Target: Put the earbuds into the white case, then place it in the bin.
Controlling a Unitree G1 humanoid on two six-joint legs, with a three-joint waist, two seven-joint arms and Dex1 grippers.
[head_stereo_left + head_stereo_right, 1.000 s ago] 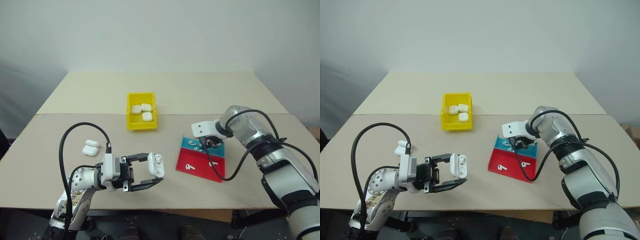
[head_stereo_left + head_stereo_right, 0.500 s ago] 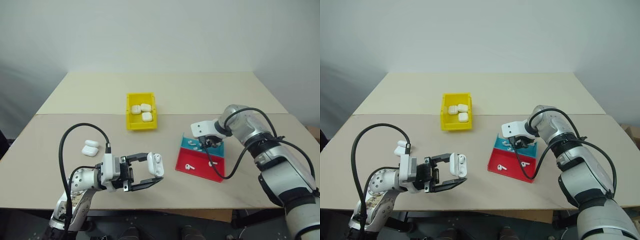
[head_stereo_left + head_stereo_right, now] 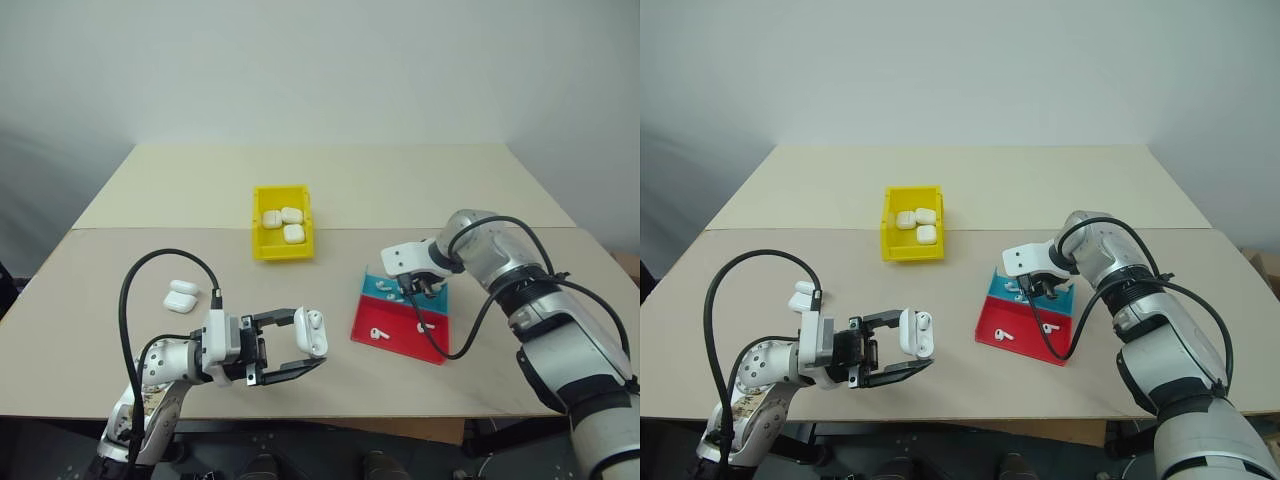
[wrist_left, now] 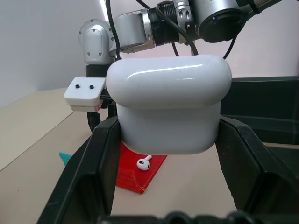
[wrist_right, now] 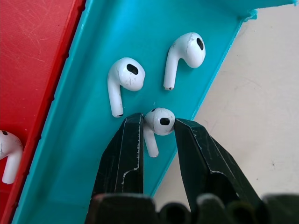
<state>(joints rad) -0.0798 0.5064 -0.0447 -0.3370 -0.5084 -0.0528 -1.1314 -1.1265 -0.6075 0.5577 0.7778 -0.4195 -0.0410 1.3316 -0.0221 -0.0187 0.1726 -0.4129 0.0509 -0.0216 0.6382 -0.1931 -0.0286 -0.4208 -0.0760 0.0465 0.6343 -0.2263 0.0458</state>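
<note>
Gripping a white case (image 3: 311,331) with its lid open, the left gripper (image 3: 290,345) hovers above the near edge of the table (image 3: 400,185). Over the teal half of the tray (image 3: 385,325), the right gripper (image 5: 156,135) points down, its fingers drawn narrow around one of the earbuds (image 5: 158,125); it looks pinched, though contact is hard to confirm. Two more earbuds lie just beside it. Farther back, the yellow bin (image 3: 283,249) holds three cases; two others (image 3: 182,296) sit left.

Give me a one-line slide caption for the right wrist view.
Right gripper jaws closing around one earbud on the teal tray section, two more earbuds lying just beyond it.
</note>
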